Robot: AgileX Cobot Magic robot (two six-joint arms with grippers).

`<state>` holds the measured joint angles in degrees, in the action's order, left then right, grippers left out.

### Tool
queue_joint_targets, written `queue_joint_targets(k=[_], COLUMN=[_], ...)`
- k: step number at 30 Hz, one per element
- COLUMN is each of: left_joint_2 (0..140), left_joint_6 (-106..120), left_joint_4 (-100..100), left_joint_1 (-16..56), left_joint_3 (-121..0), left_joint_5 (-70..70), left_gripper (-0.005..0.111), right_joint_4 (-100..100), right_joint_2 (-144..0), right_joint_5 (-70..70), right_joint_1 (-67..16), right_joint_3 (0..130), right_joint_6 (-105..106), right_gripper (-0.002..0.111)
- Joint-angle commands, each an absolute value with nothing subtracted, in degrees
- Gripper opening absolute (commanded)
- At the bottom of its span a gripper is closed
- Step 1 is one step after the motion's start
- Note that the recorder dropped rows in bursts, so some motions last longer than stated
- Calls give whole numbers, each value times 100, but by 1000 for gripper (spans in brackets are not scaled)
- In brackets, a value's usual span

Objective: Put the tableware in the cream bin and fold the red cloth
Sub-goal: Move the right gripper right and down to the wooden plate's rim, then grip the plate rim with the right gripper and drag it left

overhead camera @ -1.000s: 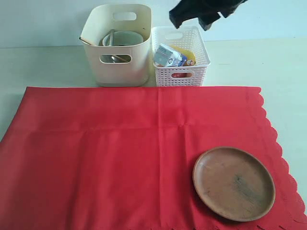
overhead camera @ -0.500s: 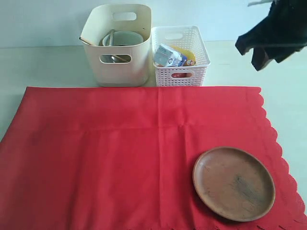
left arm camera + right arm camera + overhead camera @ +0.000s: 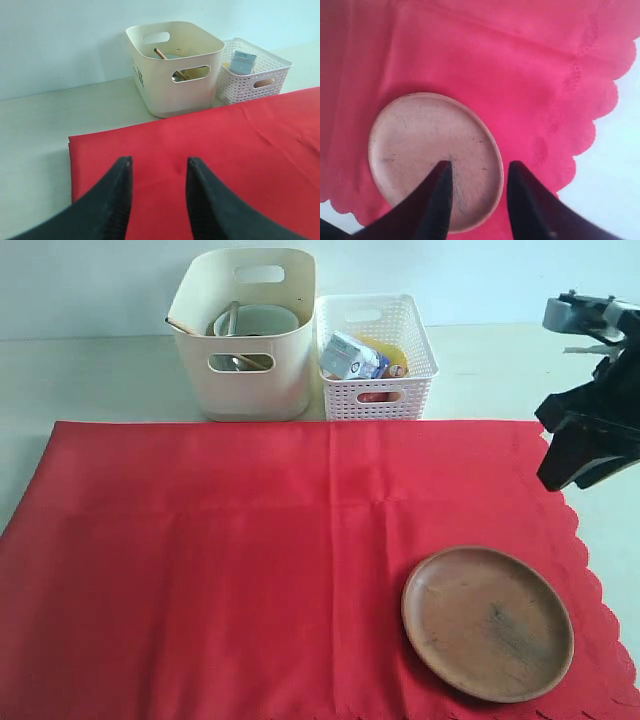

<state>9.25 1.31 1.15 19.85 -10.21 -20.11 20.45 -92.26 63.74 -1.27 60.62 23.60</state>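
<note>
- The brown plate (image 3: 487,623) is laid on the spread red cloth (image 3: 230,560), near its scalloped edge
- The right gripper (image 3: 480,167) is held above it, jaws apart, empty
- The left gripper (image 3: 157,165) is parted, empty, over the cloth
- The cream bin (image 3: 250,390) is set beyond the cloth

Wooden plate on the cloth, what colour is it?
The wooden plate is plain reddish brown; the exterior view shows it best.
</note>
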Motion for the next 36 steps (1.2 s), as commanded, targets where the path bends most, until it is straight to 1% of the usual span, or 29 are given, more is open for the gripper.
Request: queue_joint_targets(k=[1, 4, 11, 21, 26, 33, 36], left_joint_2=[940, 940, 940, 940, 940, 940, 940], left_joint_6=[92, 92, 92, 92, 92, 92, 92], left_joint_4=[121, 121, 121, 121, 121, 121, 121], left_joint_1=[1994, 1994, 1994, 1994, 1994, 1994, 1994], left_joint_3=[-1006, -1006, -1006, -1006, -1006, -1006, -1006], left_joint_5=[-2006, -2006, -1996, -1996, -1984, -1973, -1973], left_gripper=[37, 37, 37, 37, 37, 37, 37], right_joint_4=[2531, 2744, 2889, 2889, 2800, 3278, 3364], right_joint_2=[-9821, -10137, -10744, -11196, -11237, -11580, -11604], right_joint_5=[6583, 6733, 6862, 6664, 6426, 6600, 6602], right_joint_1=[94, 107, 107, 107, 107, 96, 96], right_joint_3=[6038, 6038, 6038, 6038, 6038, 6038, 6038], right_joint_6=[2716, 2969, 3325, 3598, 3710, 4262, 4385], right_gripper=[27, 28, 35, 36, 44, 44, 41])
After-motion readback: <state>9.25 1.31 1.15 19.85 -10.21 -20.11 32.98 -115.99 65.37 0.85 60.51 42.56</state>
